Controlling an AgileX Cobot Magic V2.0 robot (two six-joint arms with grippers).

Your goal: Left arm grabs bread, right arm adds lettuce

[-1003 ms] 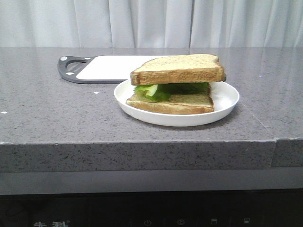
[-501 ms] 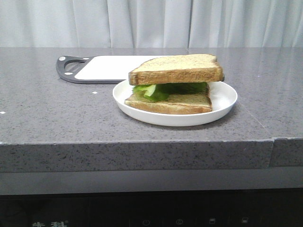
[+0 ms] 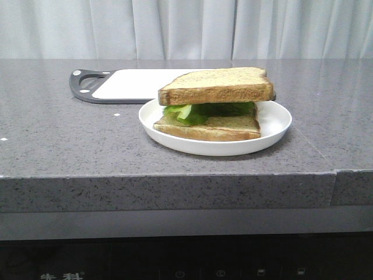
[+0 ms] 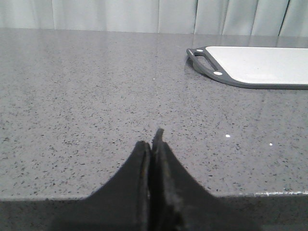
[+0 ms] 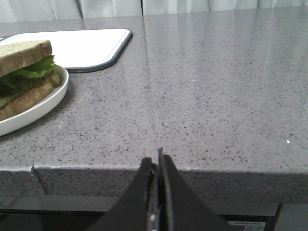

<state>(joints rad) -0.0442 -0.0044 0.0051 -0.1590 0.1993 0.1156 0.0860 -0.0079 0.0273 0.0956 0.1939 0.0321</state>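
Here, bread (image 3: 217, 85) plated, well apart from jaws

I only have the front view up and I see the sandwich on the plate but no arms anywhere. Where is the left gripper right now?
Observer: The left gripper is pulled back at the near edge of the counter, jaws shut and empty.
Operator: And the right one?
Observer: The right gripper is also back at the near edge, jaws shut, holding nothing, with the plate well off to one side.
Operator: Is anything near the left gripper?
Observer: Only bare counter right ahead of it; the cutting board lies farther off, and neither the bread nor the lettuce appears in the left wrist view.
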